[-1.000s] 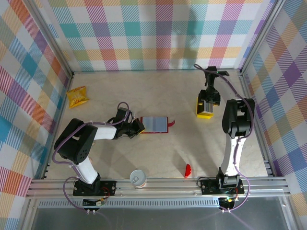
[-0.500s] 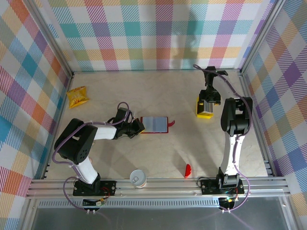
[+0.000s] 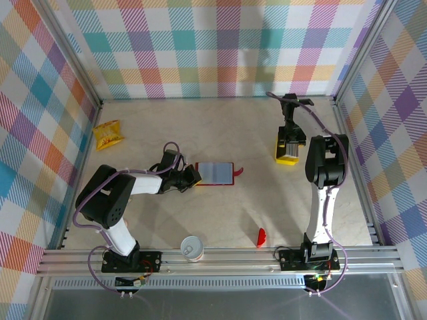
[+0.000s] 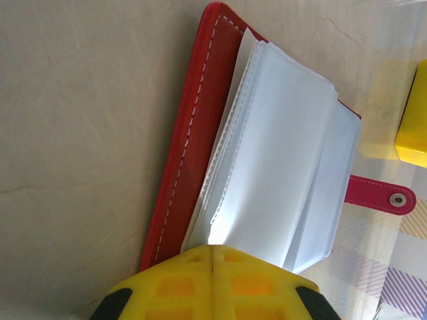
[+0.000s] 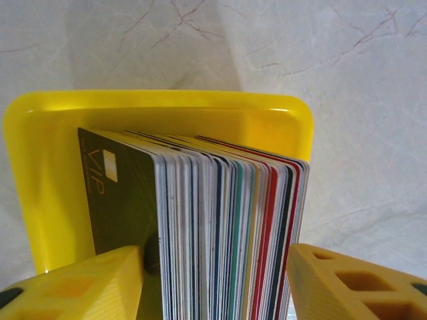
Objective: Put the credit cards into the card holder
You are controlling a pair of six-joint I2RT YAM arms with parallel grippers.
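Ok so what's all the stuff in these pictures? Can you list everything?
crinkled yellow snack packet: one, yellow, far left of the table
dark-red folding card holder: one, red with pale pockets, lying open mid-table
thin rectangular credit cards: a thick stack, too many to count, mixed colours, standing on edge in the tray
yellow plastic tray: one, yellow, far right of the table
small red curved piece: one, bright red, near edge, right of centre
white paper cup: one, white, near edge, centre
marbled table: one, beige
left gripper: yellow fingers, shut, at the card holder's end
right gripper: yellow fingers, open, either side of the credit cards
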